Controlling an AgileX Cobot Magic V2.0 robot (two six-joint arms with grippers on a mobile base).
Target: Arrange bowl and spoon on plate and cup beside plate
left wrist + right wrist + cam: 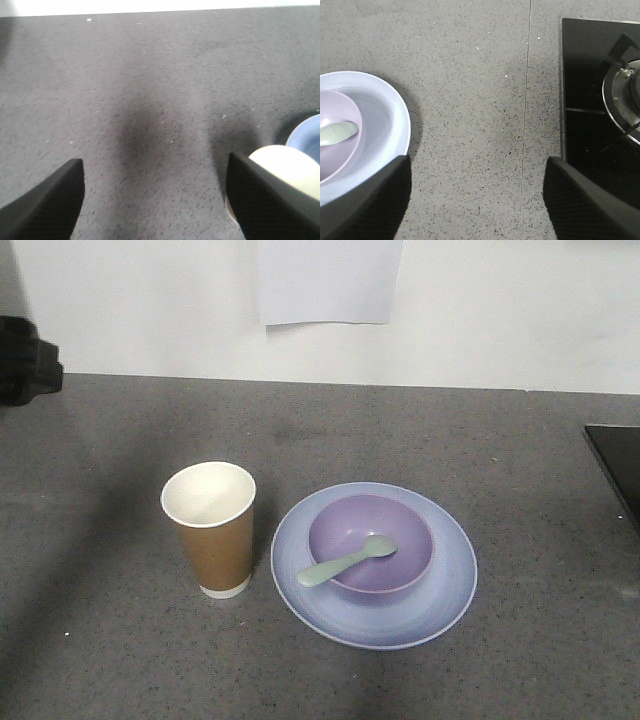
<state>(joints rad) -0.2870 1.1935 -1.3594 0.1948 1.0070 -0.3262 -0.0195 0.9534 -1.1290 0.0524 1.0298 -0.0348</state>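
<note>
A: From the front, what sits on the grey speckled tabletop (pixel 480 440)?

B: The pale blue-lilac plate (pixel 450 585) carries the lavender bowl (pixel 371 545). The mint-green spoon (pixel 347 561) lies in the bowl, scoop inside, handle resting over the near-left rim. The brown paper cup (pixel 210 528) stands upright just left of the plate, a narrow gap between them. A white sheet of paper (pixel 328 280) hangs on the wall behind.

A: And the left wrist view?

B: The left hand (pixel 155 200) is released, its dark fingers (pixel 50 205) spread wide over bare tabletop, grasping nothing. The cup's white rim shows just behind the right-side finger, with the plate's edge beyond it.

A: The right wrist?

B: The right hand (pixel 477 200) is likewise spread and empty. Plate, bowl and spoon sit at the left edge; a black gas hob (pixel 600 100) with its burner lies at the right.
</note>
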